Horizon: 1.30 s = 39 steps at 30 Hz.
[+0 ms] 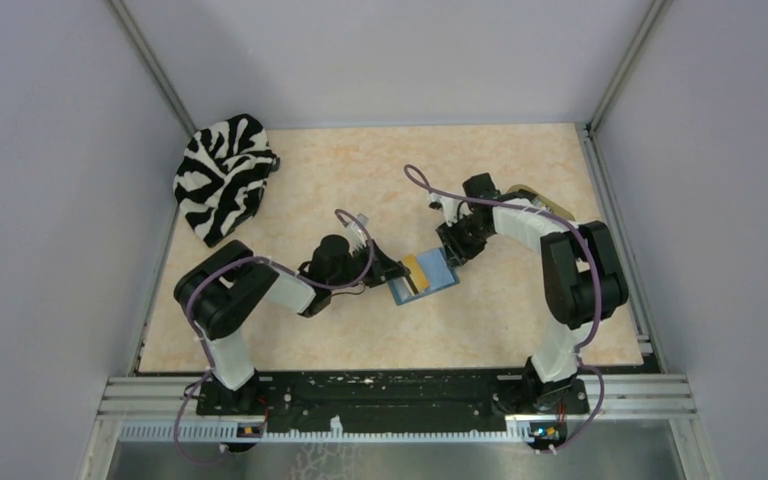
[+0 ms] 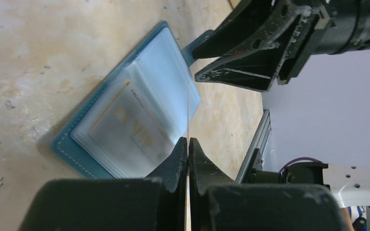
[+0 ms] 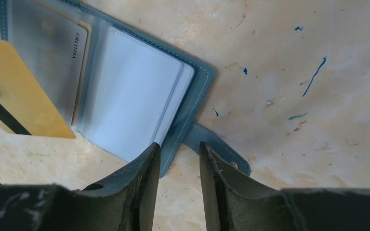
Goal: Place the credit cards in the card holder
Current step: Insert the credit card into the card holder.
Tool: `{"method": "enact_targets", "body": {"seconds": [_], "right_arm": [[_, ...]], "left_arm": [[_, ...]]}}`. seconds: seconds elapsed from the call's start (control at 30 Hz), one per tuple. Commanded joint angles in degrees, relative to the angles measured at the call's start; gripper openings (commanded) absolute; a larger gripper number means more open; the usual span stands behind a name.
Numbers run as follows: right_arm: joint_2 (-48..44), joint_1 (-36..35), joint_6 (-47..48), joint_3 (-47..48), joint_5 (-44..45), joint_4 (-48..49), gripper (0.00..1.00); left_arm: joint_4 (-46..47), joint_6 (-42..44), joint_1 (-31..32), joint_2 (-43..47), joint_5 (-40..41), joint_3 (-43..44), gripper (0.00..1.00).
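Credit card, pinched edge-on in the clamped left gripper, hangs over the open card holder lying on the table, which could skid or fold under a misaimed push because the right gripper, jaws narrowly parted over the snap tab, seems not to pin it.

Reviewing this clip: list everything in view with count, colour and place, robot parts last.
Teal folding card holder: one, teal with clear pockets, open flat at table centre.
Gold rectangular plastic card with a dark stripe: one, gold, pinched over the holder.
Pale silvery card: one, silvery, inside a holder pocket.
Zebra-striped cloth: one, black and white, far left corner.
Beige oval tray: one, far right, partly behind the right arm.
Mottled cream table: one.
Left end effector: black, shut on the gold card.
Right end effector: black, open, at the holder's snap tab.
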State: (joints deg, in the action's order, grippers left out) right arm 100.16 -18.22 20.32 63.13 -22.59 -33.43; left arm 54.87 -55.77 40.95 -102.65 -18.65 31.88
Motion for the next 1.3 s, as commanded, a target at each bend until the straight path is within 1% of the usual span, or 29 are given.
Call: {"method": "enact_targets", "body": {"seconds": [0.0,0.27,0.43,0.83,1.27], "right_arm": [[0.56,-0.51,-0.36,2.53,0.64,-0.85,0.35],[1.08,-0.50,-0.38,2.72,0.73,-1.22,0.35],[1.18,-0.55,-0.41,2.79,0.57,-1.41,0.35],[1.34,-0.72,-0.37,2.87,0.53,-1.55,0.35],[1.82,-1.04,-0.29,2.88,0.62,-1.79,0.34]], "left_arm": [[-0.48,-2.25,-0.47,-2.17,-0.96,2.32,0.00],[-8.15,-1.55,-0.61,-2.69,0.19,4.33,0.00],[-9.50,-1.75,-0.61,-2.77,1.27,4.58,0.00],[-9.41,-3.81,-0.61,-4.96,1.55,5.77,0.00],[-5.54,-11.10,-0.61,-7.15,3.15,3.32,0.00]]}}
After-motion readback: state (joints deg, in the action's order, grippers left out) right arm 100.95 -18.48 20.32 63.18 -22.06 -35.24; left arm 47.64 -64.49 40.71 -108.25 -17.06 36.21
